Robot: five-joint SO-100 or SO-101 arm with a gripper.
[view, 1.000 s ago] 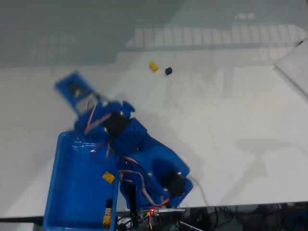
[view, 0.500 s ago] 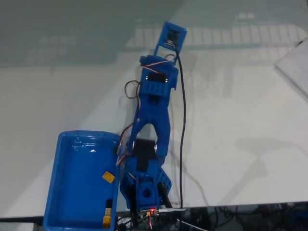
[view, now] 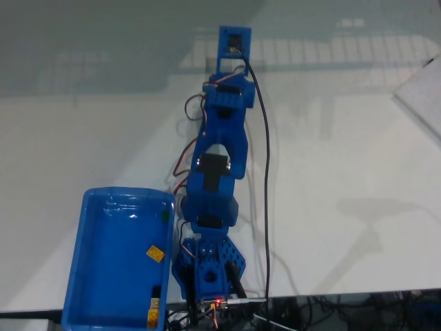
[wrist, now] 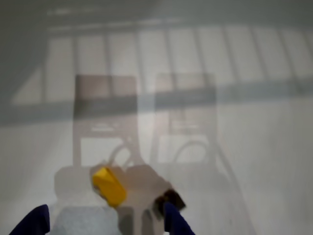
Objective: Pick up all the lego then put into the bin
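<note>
Nearest in the fixed view, blue bin (view: 83, 289) beside the arm's base, one yellow brick (view: 156, 253) on its floor. Farther out on the white table (view: 331, 158), gripper (wrist: 105, 223) spread open, straddling another yellow brick (wrist: 109, 186), black brick (wrist: 168, 200) just beyond the right fingertip (wrist: 175, 220).

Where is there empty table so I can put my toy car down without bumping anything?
The white table is bare right of the blue robot arm, up to the pale sheet. Left of the arm, above the shallow blue plastic bin, is bare too. It is crowded by the gripper, near the small yellow brick and black brick.
</note>
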